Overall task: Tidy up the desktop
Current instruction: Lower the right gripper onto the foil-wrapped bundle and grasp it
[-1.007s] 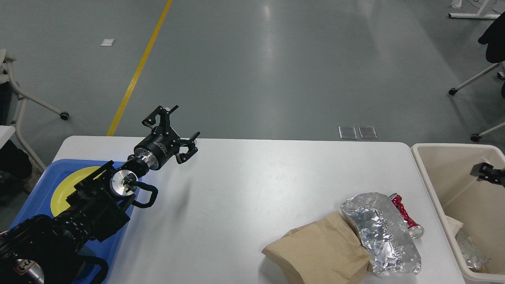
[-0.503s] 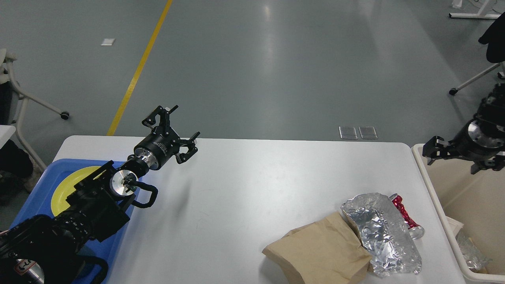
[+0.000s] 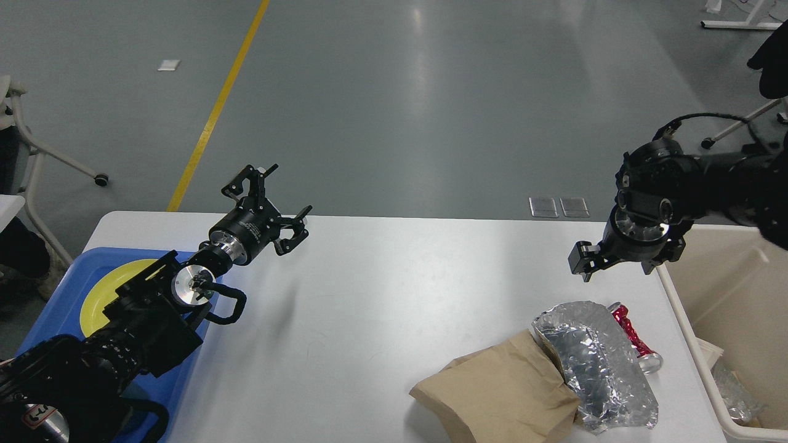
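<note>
The white desktop (image 3: pixel 400 289) fills the lower part of the head view. Near its front right lie a brown paper bag (image 3: pixel 498 394), a crumpled sheet of silver foil (image 3: pixel 594 363) partly on top of the bag, and a crushed red can (image 3: pixel 634 337) beside the foil. My right gripper (image 3: pixel 615 264) hangs open above the desktop's right side, just behind the foil and can, holding nothing. My left gripper (image 3: pixel 272 200) is open and empty above the back left edge of the desktop.
A blue tray (image 3: pixel 61 289) holding a yellow plate (image 3: pixel 108 289) sits at the left, partly under my left arm. A beige bin (image 3: pixel 739 295) with some trash inside stands against the desktop's right edge. Chair legs on wheels stand on the floor beyond.
My right arm has swung left from over the bin to above the desktop's right side, near the foil and can. The left arm has not moved.
</note>
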